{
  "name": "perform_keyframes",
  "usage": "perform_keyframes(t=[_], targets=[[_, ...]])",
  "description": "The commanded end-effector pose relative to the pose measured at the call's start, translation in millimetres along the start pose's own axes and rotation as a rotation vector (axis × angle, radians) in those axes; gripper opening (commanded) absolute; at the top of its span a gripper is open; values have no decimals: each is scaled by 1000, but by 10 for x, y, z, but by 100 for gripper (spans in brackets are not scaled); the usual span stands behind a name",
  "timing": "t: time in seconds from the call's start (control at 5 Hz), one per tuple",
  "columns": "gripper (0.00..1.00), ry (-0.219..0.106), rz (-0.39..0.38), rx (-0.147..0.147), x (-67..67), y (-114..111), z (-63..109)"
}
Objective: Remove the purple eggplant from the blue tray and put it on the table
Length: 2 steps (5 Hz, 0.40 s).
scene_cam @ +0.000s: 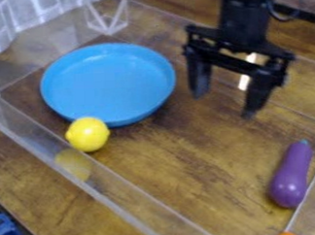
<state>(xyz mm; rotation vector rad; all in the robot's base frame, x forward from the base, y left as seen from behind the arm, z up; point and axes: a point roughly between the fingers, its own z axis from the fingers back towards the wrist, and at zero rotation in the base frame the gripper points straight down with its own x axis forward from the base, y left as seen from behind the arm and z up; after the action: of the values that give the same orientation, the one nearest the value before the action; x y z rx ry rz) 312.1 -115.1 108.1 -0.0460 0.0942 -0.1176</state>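
The purple eggplant (291, 174) lies on the dark wood table (174, 158) at the lower right, well away from the blue tray (107, 83). Nothing sits in the tray, which rests at the upper left. My gripper (230, 92) hangs over the table to the right of the tray, pointing down, its two black fingers (201, 79) spread wide with nothing between them. It is above and left of the eggplant, not touching it.
A yellow lemon (85, 134) rests on the table against the tray's front rim. Clear acrylic walls (71, 166) run along the front and left sides. An orange object shows at the bottom right edge (284, 234).
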Motion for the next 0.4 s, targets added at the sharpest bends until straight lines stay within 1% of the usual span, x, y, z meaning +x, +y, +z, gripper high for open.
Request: perform_keyframes(t=[0.0, 0.2], targets=[[100, -85, -28, -21, 0, -264, 165], [100, -85, -78, -24, 66, -361, 85]])
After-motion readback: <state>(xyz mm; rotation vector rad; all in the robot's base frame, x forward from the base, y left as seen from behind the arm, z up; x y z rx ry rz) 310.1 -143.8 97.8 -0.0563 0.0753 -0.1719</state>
